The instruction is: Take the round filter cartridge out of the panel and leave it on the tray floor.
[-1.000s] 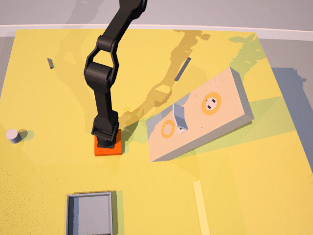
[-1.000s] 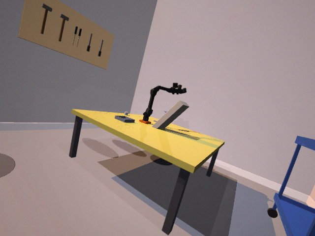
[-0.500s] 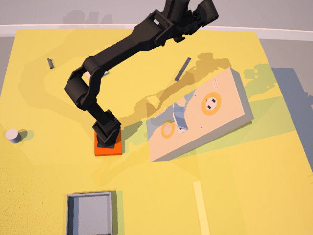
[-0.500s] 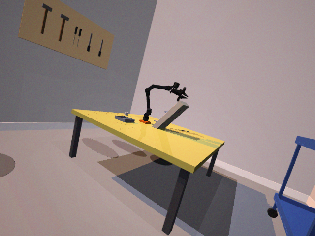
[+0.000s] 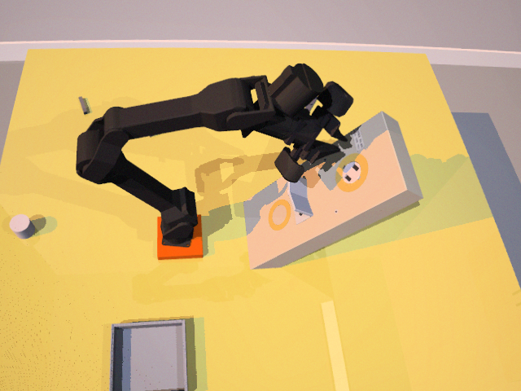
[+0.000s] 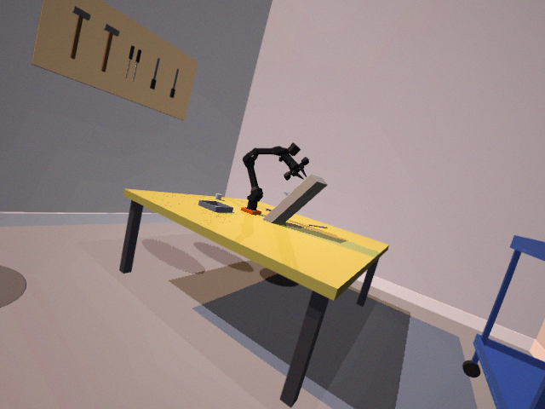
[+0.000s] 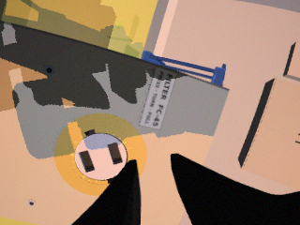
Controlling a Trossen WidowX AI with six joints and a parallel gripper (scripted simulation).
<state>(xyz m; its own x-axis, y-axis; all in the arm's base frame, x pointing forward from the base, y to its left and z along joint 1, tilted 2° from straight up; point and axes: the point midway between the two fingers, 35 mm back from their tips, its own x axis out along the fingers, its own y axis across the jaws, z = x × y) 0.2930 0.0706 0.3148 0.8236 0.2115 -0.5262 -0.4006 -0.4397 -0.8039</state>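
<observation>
The round white filter cartridge (image 5: 351,170) (image 7: 100,157) sits flush in the tilted peach service panel (image 5: 378,181) (image 6: 295,200) (image 7: 37,182), inside an orange ring, with its two dark slots facing out. My gripper (image 5: 339,145) (image 6: 303,175) (image 7: 154,163) hovers just off the panel face, a little above and beside the cartridge. Its fingers are drawn in to a narrow gap with nothing between them. In the wrist view the cartridge lies left of the left fingertip. The grey tray (image 5: 185,353) (image 6: 215,204) stands at the table's front, far from the panel.
A second orange ring (image 5: 270,214) and a grey bracket (image 5: 300,199) sit lower on the panel. A label plate (image 5: 357,138) (image 7: 157,100) is above the cartridge. A white cylinder (image 5: 21,226) and a small grey bar (image 5: 84,105) lie on the table's left.
</observation>
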